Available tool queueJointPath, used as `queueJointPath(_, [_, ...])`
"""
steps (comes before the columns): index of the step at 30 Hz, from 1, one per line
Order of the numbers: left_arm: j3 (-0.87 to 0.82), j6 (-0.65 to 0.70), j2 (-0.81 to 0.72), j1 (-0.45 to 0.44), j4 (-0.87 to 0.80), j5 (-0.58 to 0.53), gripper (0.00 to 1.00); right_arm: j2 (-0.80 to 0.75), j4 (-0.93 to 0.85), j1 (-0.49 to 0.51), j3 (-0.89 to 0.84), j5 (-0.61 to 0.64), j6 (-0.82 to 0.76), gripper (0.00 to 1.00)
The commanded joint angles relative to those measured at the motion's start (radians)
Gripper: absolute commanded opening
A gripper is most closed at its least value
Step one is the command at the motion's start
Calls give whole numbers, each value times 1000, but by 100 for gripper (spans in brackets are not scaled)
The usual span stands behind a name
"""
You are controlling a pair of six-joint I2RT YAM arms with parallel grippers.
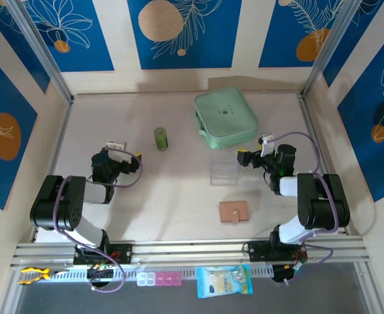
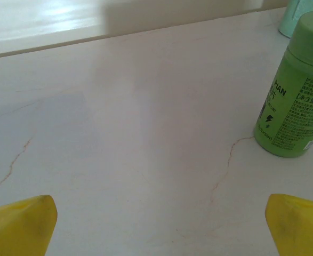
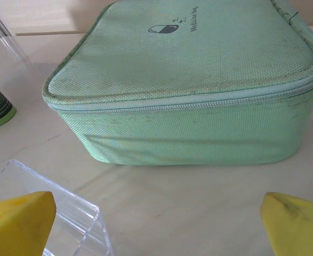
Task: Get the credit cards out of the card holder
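Pale tabletop (image 1: pixel 178 216) carries the card holder (image 1: pixel 234 212), lying shut near your right arm's base; right gripper (image 3: pixel 156 224) and left gripper (image 2: pixel 159 224) both gape wide, empty; reach carelessly and you may clip the clear box (image 1: pixel 223 169), or skid the flat holder instead of pinning it.

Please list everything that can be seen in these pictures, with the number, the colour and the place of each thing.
flat leather card holder: one, tan-pink, near side of the table, right of the middle
fabric zip case: one, mint green, far side
clear plastic box: one, transparent, between case and card holder
small round bottle: one, green, left of the case
table: one, pale beige, under all these
printed packet: one, blue, below the front rail
left end effector: one, yellow fingertips, open, near the bottle
right end effector: one, yellow fingertips, open, facing the case
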Motion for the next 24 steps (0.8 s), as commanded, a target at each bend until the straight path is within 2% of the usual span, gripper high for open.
queueJointPath(1, [14, -3, 2, 12, 7, 15, 100, -5, 34, 2, -14, 8, -15, 99])
queueJointPath(24, [18, -6, 2, 13, -4, 11, 100, -5, 33, 1, -13, 6, -14, 99])
